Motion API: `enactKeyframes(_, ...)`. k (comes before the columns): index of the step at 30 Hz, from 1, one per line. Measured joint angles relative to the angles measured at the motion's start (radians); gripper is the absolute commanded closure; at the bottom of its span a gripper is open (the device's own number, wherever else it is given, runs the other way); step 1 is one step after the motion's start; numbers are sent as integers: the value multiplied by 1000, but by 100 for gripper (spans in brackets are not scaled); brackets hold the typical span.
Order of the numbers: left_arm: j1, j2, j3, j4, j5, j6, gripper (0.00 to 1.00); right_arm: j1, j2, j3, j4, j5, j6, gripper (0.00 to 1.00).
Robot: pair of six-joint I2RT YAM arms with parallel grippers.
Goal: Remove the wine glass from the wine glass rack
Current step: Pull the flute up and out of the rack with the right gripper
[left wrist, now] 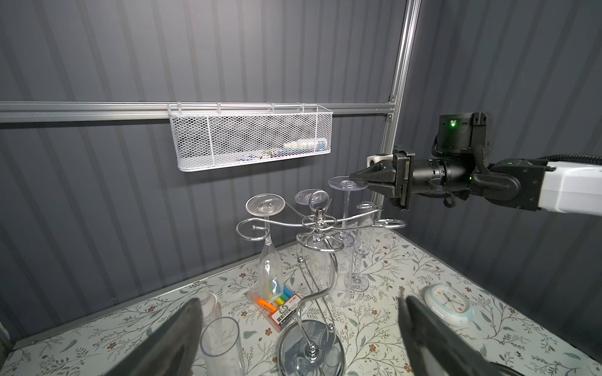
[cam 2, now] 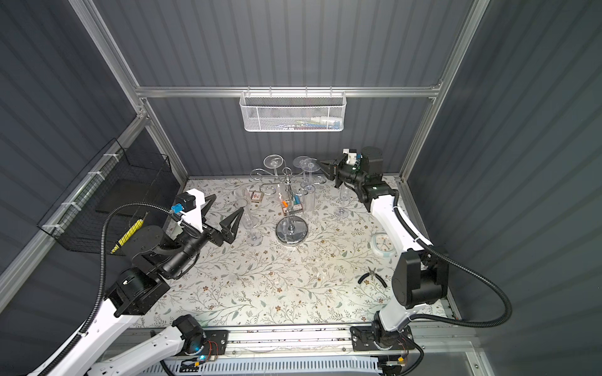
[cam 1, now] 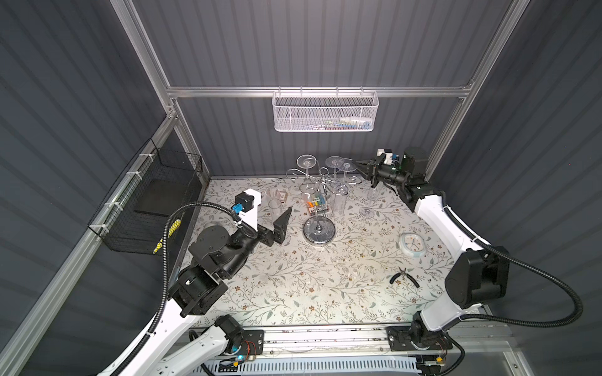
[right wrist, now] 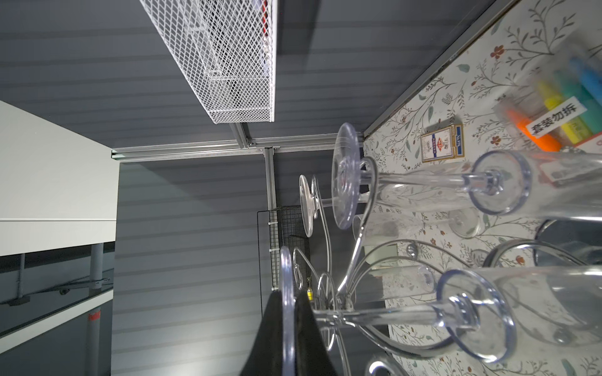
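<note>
White arms (cam 1: 436,224), black joints (cam 1: 472,283), ribbed cables (cam 1: 195,204).

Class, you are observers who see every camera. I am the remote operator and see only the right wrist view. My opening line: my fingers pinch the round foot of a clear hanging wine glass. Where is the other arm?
Observer: The left gripper hovers high to the left of the shiny chrome wire wine glass rack, fingers wide open, gripping nothing.
Operator: If I carry my clear wine glass away, what lies on my side?
Observer: A round pale blue clock lies flat on the floral-patterned table.
Operator: Anything else there?
Observer: Black-handled pliers lie nearer the front edge than the clock.
</note>
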Motion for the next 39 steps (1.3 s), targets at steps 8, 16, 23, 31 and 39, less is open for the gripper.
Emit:
enactKeyframes(8, 0, -26, 0, -13, -11, 0, 5, -39, 0, 0, -2, 22, 3, 100)
enactKeyframes(16, 0, -33, 0, -23, -14, -1, 5, -89, -43, -34, 2, 30, 3, 100)
enactKeyframes(23, 0, -29, 0, -25, -13, -9, 5, -139, -121, -90, 6, 33, 4, 100)
enactKeyframes(31, 0, 24, 16, -25, 14, -31, 6, -185, -224, -106, 43, 29, -17, 100)
enactKeyframes(39, 0, 119, 77, 37, 116, -139, 6, -198, -391, -114, 118, 55, -229, 100)
